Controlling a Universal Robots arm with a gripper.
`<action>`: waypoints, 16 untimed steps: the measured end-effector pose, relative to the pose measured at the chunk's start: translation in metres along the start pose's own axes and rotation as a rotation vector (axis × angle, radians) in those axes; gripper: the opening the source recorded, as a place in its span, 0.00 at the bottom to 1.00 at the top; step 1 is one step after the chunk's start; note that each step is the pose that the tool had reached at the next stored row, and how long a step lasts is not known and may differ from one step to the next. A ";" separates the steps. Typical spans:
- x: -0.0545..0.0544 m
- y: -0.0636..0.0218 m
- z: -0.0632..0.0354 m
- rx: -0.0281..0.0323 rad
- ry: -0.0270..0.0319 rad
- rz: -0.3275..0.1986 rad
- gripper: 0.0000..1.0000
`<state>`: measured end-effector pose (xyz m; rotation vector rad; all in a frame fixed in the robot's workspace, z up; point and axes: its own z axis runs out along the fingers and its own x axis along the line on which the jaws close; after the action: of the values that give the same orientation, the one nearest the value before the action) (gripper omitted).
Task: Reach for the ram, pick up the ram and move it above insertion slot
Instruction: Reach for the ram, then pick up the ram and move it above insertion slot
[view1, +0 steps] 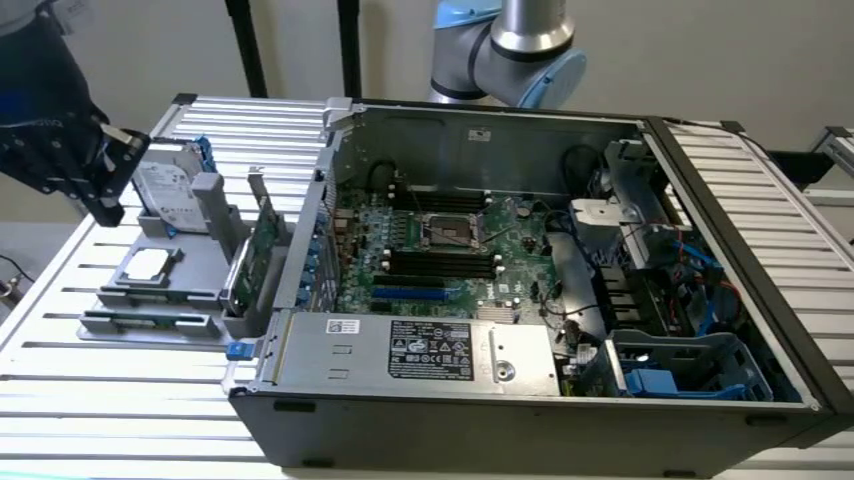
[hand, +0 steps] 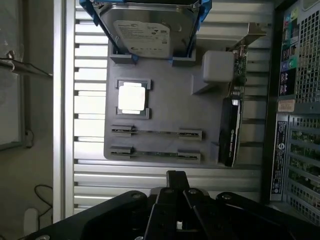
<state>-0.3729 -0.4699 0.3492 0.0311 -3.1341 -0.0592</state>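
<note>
So the black hand (view1: 94, 190) is sitting in the upper left of the exterior view, up over the near end of the flat grey plastic parts tray (view1: 187, 292). It's not touching anything. The hand is closed, and the wrist view, where the hand (hand: 176, 182) is aimed at the tray (hand: 165, 100), shows the fingers together

The long thin green ram stick (view1: 144, 320) is still parked in its holder at the near edge of the tray, lower left of the exterior view. It's standing on edge between two little grey clips, well apart from the hand. In the wrist view the ram (hand: 155, 154) is the row closest to the hand, with a second similar holder row just beyond it

Also on the tray:
- a silver hard drive (view1: 167, 190) in blue rails, leaning up at the far end
- a square silver processor chip (view1: 150, 262) in a grey frame, mid tray
- a green expansion card with a metal bracket (view1: 264, 245), standing on edge on the side next to the case

The big open grey computer case (view1: 534, 130) fills the middle and right of the exterior view, lying on the slatted aluminium bench (view1: 107, 410) with its green motherboard (view1: 441, 250) facing up
</note>
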 end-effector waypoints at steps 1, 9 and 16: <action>0.000 0.0000 0.0001 0.0001 0.0018 -0.010 0.11; 0.000 -0.0001 0.0003 0.0011 0.0091 -0.151 0.11; 0.000 -0.0001 0.0005 0.0020 0.0149 -0.278 0.11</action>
<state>-0.3730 -0.4700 0.3487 0.4643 -3.0902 -0.0566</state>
